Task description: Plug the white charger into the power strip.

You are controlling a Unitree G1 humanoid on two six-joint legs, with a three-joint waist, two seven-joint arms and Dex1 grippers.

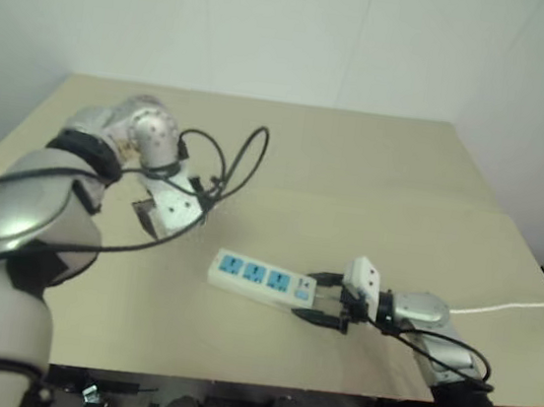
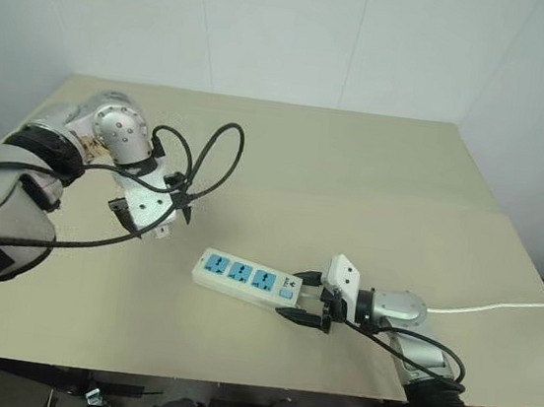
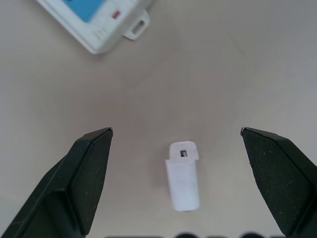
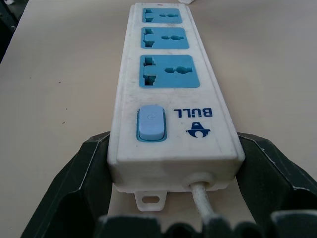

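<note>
**Two grippers set: one bracing the strip, one over the charger**

From the head cameras I see the power strip (image 2: 243, 276) lying flat near the front of the table (image 2: 355, 174), its thin white cord (image 2: 497, 309) trailing off toward the right edge. My right gripper (image 2: 308, 296) comes in level at the strip's switch end. My left gripper (image 2: 142, 209) hangs pointing down, off the strip's far end.

In the left wrist view, the black fingers (image 3: 89, 168) are spread wide, with the white charger (image 3: 183, 176) lying on the bare tabletop between them, touched by neither. It is a small, smooth white block with a squared cap at one end; I can't make out its prongs. I'd come down straight, keep it centred, and close across its long flat sides so it doesn't twist.

In the right wrist view, the fingers (image 4: 89, 168) bracket the strip's cord end on both sides, seemingly pressed against it. The strip shows three blue socket faces, a pale blue switch (image 4: 150, 123) and slightly grubby white casing.
</note>
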